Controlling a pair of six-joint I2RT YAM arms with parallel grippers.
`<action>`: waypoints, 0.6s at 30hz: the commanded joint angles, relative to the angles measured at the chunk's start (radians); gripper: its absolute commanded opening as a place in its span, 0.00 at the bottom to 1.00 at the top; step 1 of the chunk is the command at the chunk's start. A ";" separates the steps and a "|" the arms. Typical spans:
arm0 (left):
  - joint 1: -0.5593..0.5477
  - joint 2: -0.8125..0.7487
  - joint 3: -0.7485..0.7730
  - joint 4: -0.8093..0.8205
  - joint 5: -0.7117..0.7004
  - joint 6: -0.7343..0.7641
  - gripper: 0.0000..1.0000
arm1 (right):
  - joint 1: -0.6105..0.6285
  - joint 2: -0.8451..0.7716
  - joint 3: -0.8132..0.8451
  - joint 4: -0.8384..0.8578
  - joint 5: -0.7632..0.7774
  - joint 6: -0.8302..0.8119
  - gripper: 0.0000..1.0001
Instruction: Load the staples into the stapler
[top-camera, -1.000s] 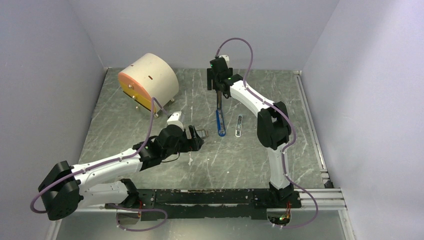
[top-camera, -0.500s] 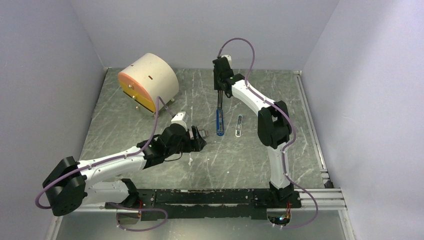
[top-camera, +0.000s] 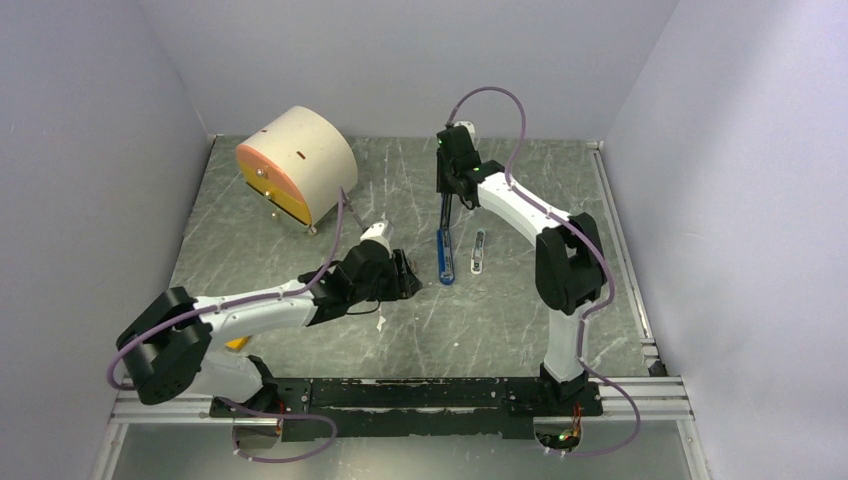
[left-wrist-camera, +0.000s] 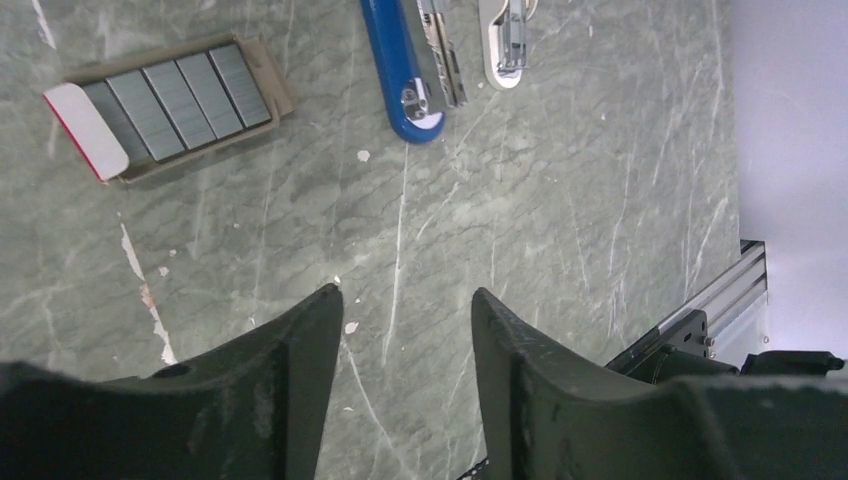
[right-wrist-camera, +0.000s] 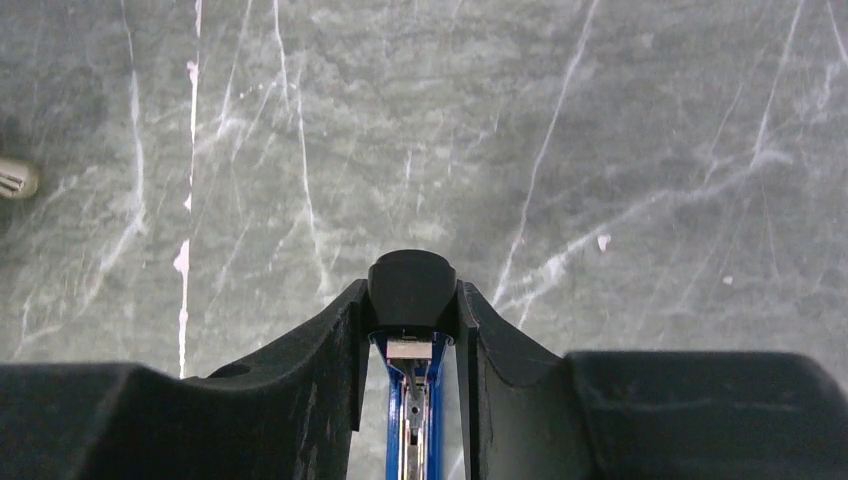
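Stapler (right-wrist-camera: 410, 285) sits with its black end clamped in right claw (right-wrist-camera: 412, 302).

From my end this reads as a robotics lab, a closed test cell rather than a home or an office. Plain pale lilac walls (top-camera: 400, 60) box the bench (top-camera: 480, 330) in on three sides with nothing hung on them. The bench top is a grey-green marbled sheet, scuffed and streaked with white. Along its near edge runs an aluminium rail (top-camera: 640, 395) of slotted framing stock, with a black mounting plate (top-camera: 420, 392) to which both arms are bolted: the left arm (top-camera: 250, 310) and the right arm (top-camera: 520, 205), white and black, each trailing purple cables (top-camera: 490, 95). At the back left stands a cream drum (top-camera: 300, 160) with an orange face.
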 joint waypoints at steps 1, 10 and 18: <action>0.007 0.073 0.064 0.070 0.064 -0.013 0.50 | 0.010 -0.093 -0.072 0.005 -0.012 0.041 0.23; -0.001 0.267 0.156 0.104 0.138 -0.035 0.35 | 0.039 -0.191 -0.182 -0.009 0.019 0.067 0.23; -0.020 0.415 0.239 0.105 0.134 -0.063 0.26 | 0.040 -0.240 -0.237 -0.010 -0.007 0.092 0.22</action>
